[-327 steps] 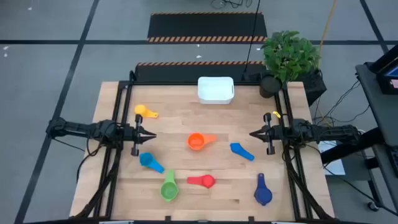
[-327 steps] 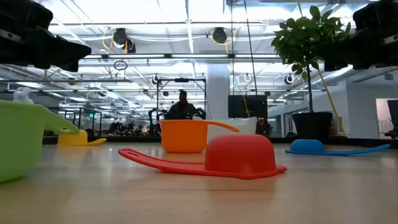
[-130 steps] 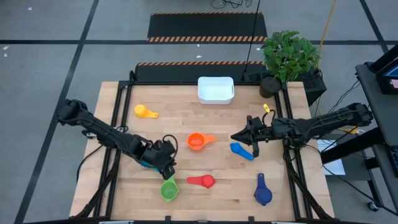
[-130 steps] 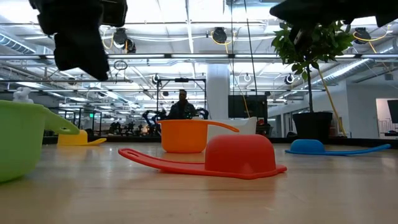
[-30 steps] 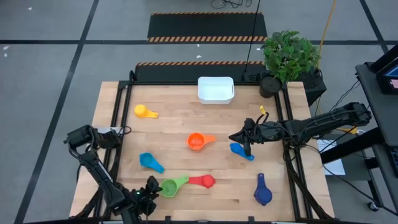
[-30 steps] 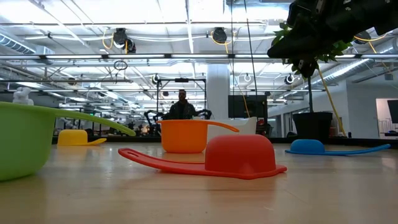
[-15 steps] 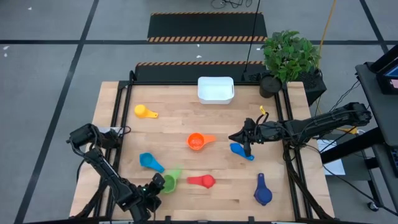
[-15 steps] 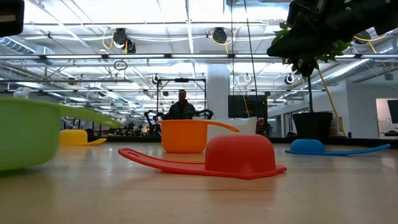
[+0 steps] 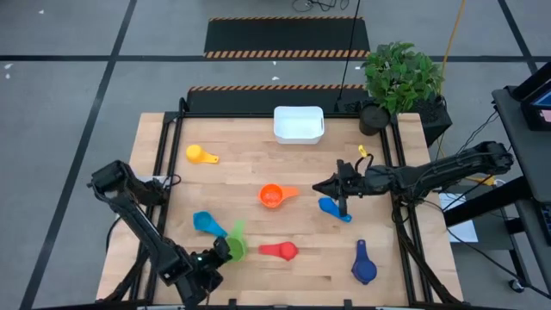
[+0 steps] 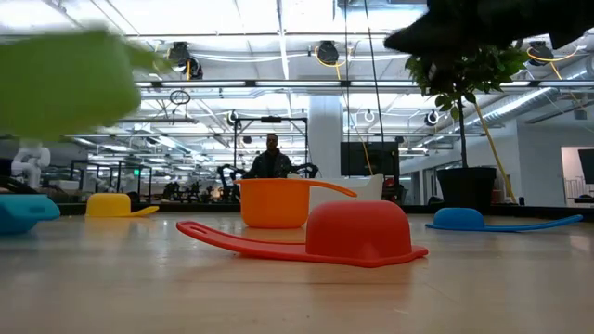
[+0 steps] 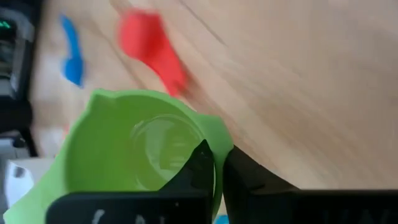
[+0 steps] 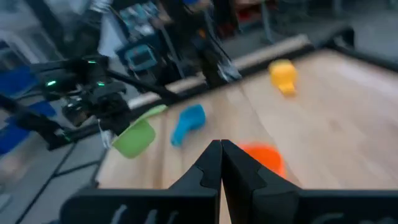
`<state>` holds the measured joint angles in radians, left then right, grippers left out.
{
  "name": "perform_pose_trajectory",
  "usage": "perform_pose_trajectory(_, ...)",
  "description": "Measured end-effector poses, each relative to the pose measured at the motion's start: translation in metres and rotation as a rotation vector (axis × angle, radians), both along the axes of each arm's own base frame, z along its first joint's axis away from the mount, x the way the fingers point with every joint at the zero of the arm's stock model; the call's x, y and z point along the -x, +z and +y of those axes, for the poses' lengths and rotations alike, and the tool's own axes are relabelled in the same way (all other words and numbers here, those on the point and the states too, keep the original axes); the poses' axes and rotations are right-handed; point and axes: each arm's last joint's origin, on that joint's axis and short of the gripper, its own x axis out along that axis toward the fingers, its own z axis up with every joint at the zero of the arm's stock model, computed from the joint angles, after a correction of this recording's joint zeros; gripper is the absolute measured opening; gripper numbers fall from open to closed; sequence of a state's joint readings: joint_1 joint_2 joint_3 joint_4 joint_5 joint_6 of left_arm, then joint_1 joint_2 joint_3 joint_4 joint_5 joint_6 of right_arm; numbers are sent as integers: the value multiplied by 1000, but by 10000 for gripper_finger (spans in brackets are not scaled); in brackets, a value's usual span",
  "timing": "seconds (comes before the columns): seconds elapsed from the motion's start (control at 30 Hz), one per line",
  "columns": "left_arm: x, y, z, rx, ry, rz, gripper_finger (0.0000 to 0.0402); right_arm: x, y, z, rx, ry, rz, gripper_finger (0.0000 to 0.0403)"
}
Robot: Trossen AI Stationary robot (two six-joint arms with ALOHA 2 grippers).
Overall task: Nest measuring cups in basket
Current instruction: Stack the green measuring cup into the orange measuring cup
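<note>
Wooden slats make up the table top [image 9: 284, 172], with the white rectangular plastic basket [image 9: 299, 124] at its far edge, holding no cups. The left gripper [image 9: 219, 251] is at the near left, its fingers [image 11: 202, 163] clamped on the rim of the green plastic measuring cup [image 9: 234, 246], which hangs clear of the wood in the low view. The right gripper [image 9: 317, 187] hovers with fingers pressed together beside the small blue cup [image 9: 333, 208]. On the table lie the dark blue cup [image 9: 363, 269], the orange cup [image 9: 272, 195], the light blue cup [image 9: 207, 223], the red cup [image 9: 281, 251] turned mouth down, and the little yellow cup [image 9: 199, 154].
</note>
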<state>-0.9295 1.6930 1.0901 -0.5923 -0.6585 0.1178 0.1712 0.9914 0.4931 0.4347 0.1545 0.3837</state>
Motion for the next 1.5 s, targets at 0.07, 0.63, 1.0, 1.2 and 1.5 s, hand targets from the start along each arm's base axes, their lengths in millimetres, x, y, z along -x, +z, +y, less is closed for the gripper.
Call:
perform_pose_trajectory(0.07, 0, 18, 0, 40, -48, -68, 14, -5, 1, 5, 29, 57, -50, 0)
perform_pose_trajectory(0.63, 3, 107, 1, 149, -750, -378, 8, -100, 49, 114, 850, 291, -185, 163)
perform_pose_trajectory(1.0, -27, 108, 14, 217, -850, -430, 8, -112, 56, 160, 1039, 149, -350, 196)
perform_pose_trajectory(1.2, -33, 104, 16, 237, -839, -409, 9, -112, 55, 163, 1016, 185, -408, 182)
perform_pose_trajectory(1.5, -39, 103, 24, 231, -817, -403, 15, -114, 54, 161, 957, 215, -405, 150)
